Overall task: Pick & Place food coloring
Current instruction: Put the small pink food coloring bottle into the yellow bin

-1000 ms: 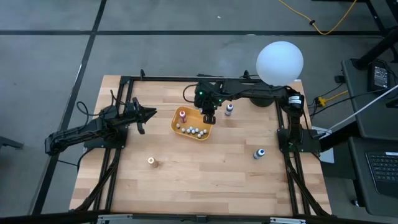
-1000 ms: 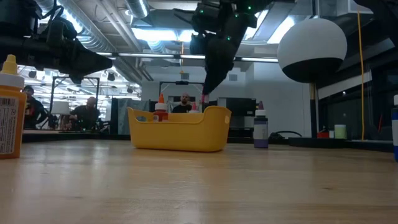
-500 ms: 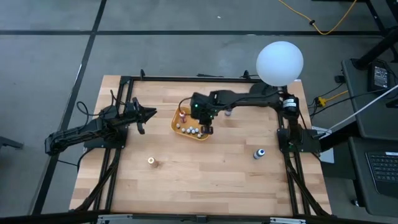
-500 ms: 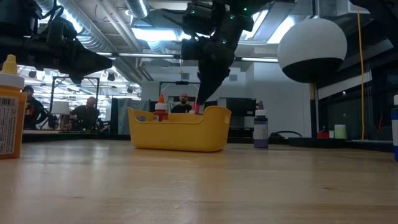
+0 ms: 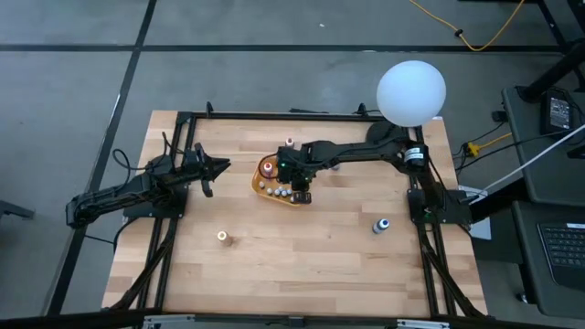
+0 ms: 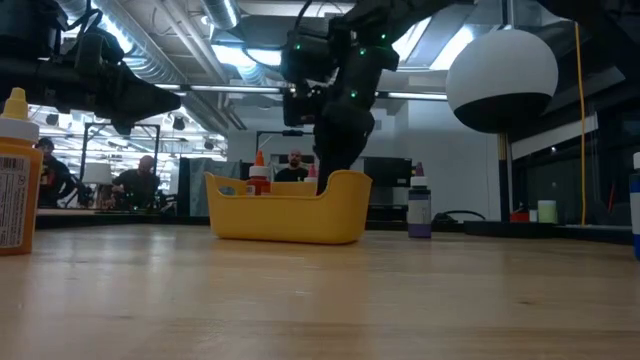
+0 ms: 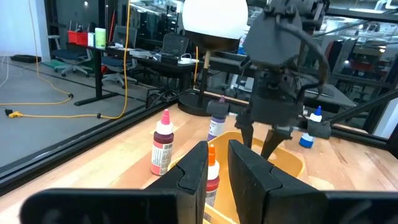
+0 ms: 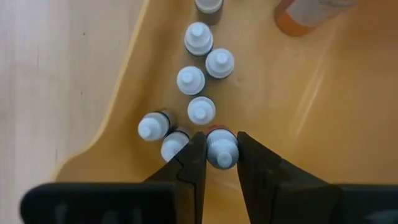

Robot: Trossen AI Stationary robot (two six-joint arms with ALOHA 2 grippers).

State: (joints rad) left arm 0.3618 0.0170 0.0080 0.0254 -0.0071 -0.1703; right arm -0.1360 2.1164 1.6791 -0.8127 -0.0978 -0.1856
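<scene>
An orange tray (image 5: 258, 183) holds several tiny white-capped food coloring bottles (image 8: 198, 74) and a red-tipped one (image 6: 259, 178). My right gripper (image 5: 300, 194) reaches steeply down into the tray, shut on one small bottle (image 8: 221, 151) with a reddish collar. The tray wall (image 6: 285, 215) hides its fingertips in the low view. A maroon-topped bottle (image 5: 290, 143), a purple one (image 6: 419, 210), a blue one (image 5: 380, 225) and one more (image 5: 222, 237) stand on the table. My left gripper (image 5: 216, 167) waits at the table's left with only a narrow gap between its fingers, which hold nothing. My right gripper pinches the small bottle at its white cap (image 8: 221, 152) between its two fingers. The fingers come from above, pointing steeply down. The bottle stands upright inside the tray beside the others. Whether its base rests on the tray floor, I cannot tell.
A white globe lamp (image 5: 411, 91) stands at the far right corner. A large orange bottle (image 6: 15, 170) is close to the low camera. Black frame rails (image 5: 174, 228) run along the table's sides. Bare wood (image 5: 302, 265) lies toward the near edge.
My right gripper has sunk and gone toward the near edge, from above the tray's far rim down into the tray. It has stayed shut on the small bottle, which is now behind the tray wall in the low view.
</scene>
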